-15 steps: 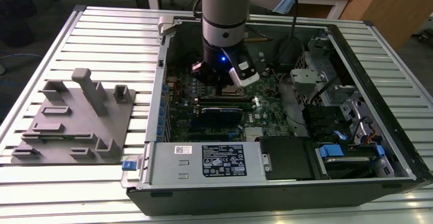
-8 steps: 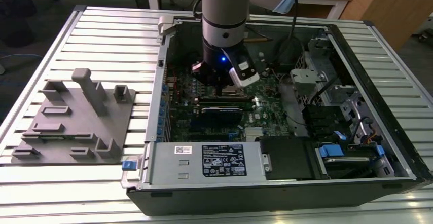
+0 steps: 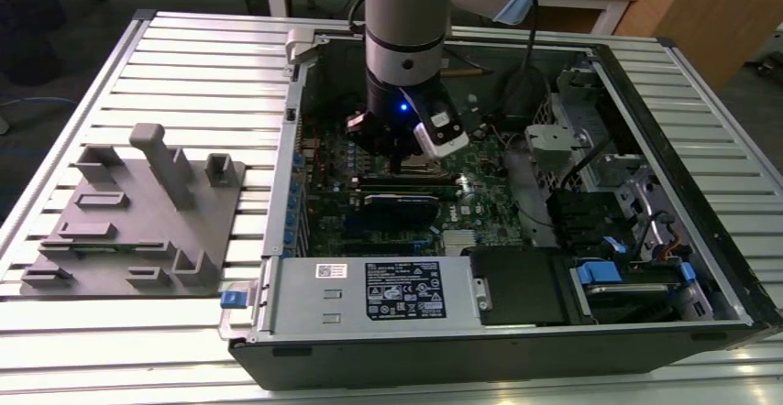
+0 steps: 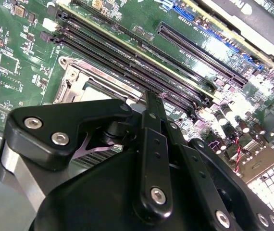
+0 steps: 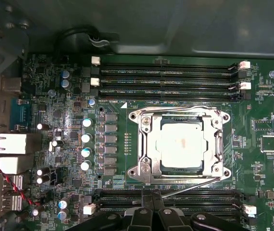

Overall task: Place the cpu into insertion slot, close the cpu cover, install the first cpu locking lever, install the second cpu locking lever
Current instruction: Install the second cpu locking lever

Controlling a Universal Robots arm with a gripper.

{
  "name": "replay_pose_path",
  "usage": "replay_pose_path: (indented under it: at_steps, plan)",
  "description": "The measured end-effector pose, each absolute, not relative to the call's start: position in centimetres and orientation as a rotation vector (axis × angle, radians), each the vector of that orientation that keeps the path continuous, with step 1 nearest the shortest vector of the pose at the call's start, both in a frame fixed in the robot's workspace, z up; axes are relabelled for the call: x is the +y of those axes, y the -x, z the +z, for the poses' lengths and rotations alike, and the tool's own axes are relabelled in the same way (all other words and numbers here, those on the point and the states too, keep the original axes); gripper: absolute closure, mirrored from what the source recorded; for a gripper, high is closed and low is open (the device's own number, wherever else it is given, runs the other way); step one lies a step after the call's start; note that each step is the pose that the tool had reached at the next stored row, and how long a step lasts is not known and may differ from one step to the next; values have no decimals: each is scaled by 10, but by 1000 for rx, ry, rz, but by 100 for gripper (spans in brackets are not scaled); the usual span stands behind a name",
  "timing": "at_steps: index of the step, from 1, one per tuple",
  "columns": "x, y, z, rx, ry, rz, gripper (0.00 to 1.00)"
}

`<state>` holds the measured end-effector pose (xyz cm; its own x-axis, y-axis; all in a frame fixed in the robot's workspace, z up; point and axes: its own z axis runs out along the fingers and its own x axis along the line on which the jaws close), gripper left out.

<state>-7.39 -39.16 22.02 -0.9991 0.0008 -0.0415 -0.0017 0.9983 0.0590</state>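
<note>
The arm (image 3: 410, 48) is reaching down into the open case (image 3: 490, 332), which is lying on the slatted worktop (image 3: 183, 75); the claw (image 3: 410, 153) is hanging just over the green motherboard (image 3: 490, 194), near the memory slots. In the first wrist view the cpu (image 5: 181, 143) is sitting flat in the slot (image 5: 180, 144), its dull silver top showing through the window of the cover (image 5: 149, 144); the cover is lying down over the slot, framing the chip on all sides. One thin lever (image 5: 194, 186) is standing off the slot at a slant, running out towards the claw's fingertips (image 5: 152, 202); another wire lever (image 5: 175, 109) is lying along the opposite edge of the cover. The fingertips are showing close together beside the slot, nothing visibly between them; in the second wrist view the claw (image 4: 154, 103) is looking clenched, its tips meeting just beside the slot's metal rim (image 4: 91, 79). Long black memory slots (image 5: 170, 72) are flanking the slot on both sides. A grey fixture block (image 3: 135, 213) is resting on the worktop at the exterior view's left, close beside the case.
</note>
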Motion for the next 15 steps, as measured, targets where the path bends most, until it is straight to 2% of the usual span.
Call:
replay_pose_path:
  at_steps: [15]
  plan:
    - [-392,78,214,3099,1,92,90]
